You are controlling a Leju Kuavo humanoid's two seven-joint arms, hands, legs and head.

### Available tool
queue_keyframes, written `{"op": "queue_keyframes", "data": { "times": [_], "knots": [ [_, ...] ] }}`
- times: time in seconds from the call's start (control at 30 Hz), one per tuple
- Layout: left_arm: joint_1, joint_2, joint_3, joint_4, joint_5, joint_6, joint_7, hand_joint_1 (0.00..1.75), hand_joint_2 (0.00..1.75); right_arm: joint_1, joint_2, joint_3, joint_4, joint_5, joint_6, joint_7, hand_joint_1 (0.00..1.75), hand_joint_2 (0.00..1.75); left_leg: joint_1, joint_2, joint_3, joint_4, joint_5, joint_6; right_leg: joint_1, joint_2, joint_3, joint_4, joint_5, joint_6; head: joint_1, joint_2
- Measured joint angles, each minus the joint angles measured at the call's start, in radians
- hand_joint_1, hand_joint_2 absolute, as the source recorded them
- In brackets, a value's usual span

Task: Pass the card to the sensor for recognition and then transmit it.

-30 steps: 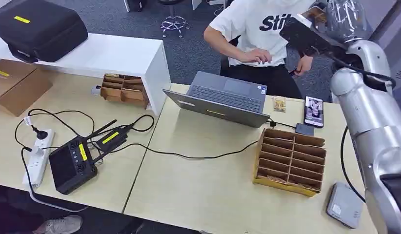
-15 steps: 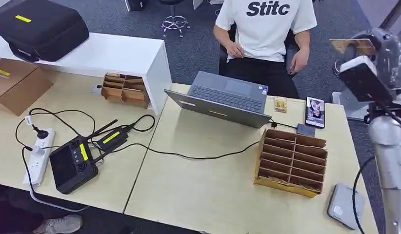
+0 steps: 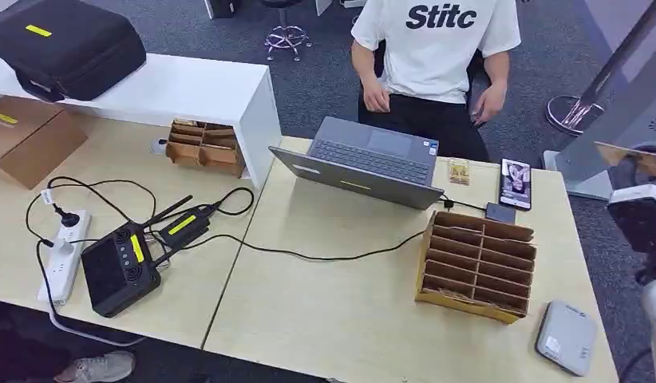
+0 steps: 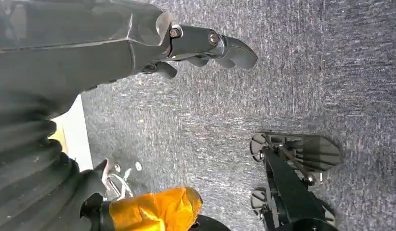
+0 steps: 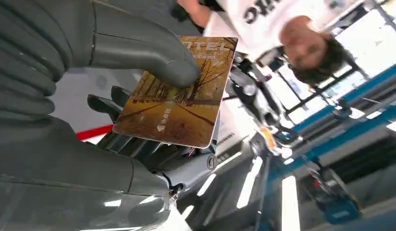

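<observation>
My right hand [image 3: 650, 171] is raised at the far right, beyond the table's right edge. It pinches a golden-brown card [image 3: 628, 156] with an autumn tree picture. In the right wrist view the thumb [image 5: 152, 57] presses the card [image 5: 177, 103] against the dark fingers behind it. A flat grey sensor box [image 3: 566, 337] lies on the table's front right corner, below and to the left of that hand. My left hand [image 4: 205, 45] hangs over grey carpet with nothing in it, its fingers loosely apart.
A brown slotted card box [image 3: 476, 263] stands left of the sensor. Behind it are an open laptop [image 3: 365, 163], a phone [image 3: 514, 182] and a seated person in a white shirt [image 3: 436, 40]. A black controller [image 3: 117, 267] with cables and a power strip [image 3: 61, 255] lie left.
My right arm has swung with the card from in front of the person to the far right edge and lower. The person has straightened up in the chair.
</observation>
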Motion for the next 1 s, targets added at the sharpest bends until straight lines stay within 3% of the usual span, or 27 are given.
{"op": "queue_keyframes", "data": {
  "times": [0.3,0.73,1.0],
  "knots": [
    [0.010,0.000,0.031,0.000,0.013,0.006,-0.006,0.00,1.75,0.138,-0.051,-0.101,0.064,-0.027,0.105,0.000,1.75,1.75,0.000,0.000,0.000,0.000,0.000,0.000,0.000,0.000,0.000,0.000,0.000,0.000,0.000,0.000],
    [0.013,0.000,0.042,0.000,0.016,0.004,-0.006,0.00,1.75,0.158,-0.135,-0.131,0.173,0.017,0.196,0.053,1.75,1.75,0.000,0.000,-0.001,0.000,0.000,0.000,0.000,0.001,0.000,0.000,0.000,0.000,0.000,0.000],
    [0.017,0.003,0.052,0.000,0.018,-0.005,-0.010,0.00,1.75,0.157,-0.212,-0.140,0.262,-0.100,0.394,-0.011,1.75,1.75,0.000,0.000,-0.001,0.000,0.000,0.000,-0.001,0.000,0.000,0.000,0.000,0.000,0.000,0.000]
  ]
}}
